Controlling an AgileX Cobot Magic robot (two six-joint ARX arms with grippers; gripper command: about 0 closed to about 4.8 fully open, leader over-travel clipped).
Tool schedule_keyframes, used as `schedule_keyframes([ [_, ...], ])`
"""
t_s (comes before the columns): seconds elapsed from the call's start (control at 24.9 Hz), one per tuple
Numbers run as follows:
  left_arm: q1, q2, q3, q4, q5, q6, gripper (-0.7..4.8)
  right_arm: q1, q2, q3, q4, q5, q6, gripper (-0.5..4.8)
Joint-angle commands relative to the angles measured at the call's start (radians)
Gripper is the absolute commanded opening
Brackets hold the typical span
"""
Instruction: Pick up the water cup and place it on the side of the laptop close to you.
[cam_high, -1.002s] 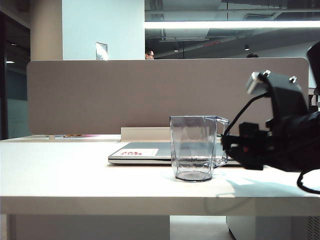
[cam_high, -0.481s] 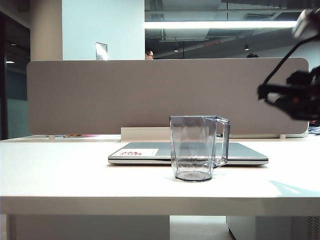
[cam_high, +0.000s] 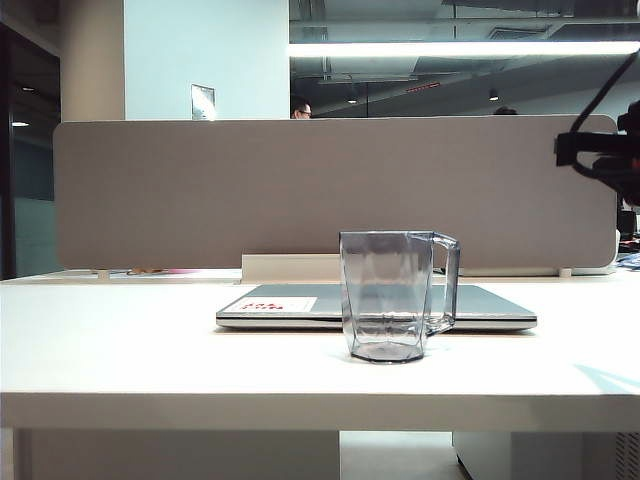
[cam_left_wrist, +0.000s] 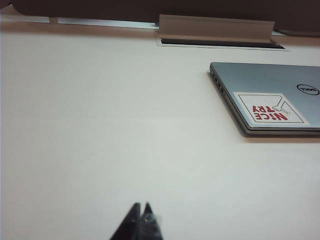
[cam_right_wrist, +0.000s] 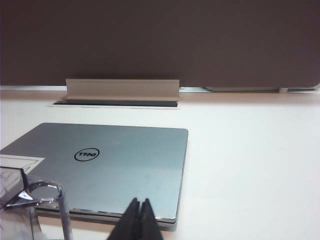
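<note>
- Right tool: tips pressed together, empty, raised to the right of the laptop.
- Left tool: tips together, idle over bare worktop.
- Water cup: upright at the laptop's near edge; we judge placement complete.

Spreading wide and pale: white desk, backed by a grey partition. Lying flat on it, lid shut: the laptop, white sticker with red print on its lid. Standing upright just in front, at the near edge: the water cup, handle pointing right.
</note>
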Motion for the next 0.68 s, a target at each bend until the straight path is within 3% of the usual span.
schedule_keyframes([
  [0.04,0.002,0.001,0.002,-0.010,0.005,-0.002,-0.03,0.000,-0.002,-0.004,0.024,0.003,-0.003,-0.06],
  [0.2,0.002,0.001,0.002,-0.010,0.006,-0.002,-0.04,-0.005,-0.067,-0.005,-0.027,0.016,-0.004,-0.06],
  [0.36,0.002,0.001,0.002,-0.010,0.005,-0.002,-0.04,-0.068,-0.247,-0.005,-0.203,-0.009,-0.003,-0.06],
  [0.68,0.002,0.001,0.002,-0.010,0.005,-0.002,-0.04,-0.214,-0.499,-0.005,-0.604,-0.307,0.072,-0.06],
])
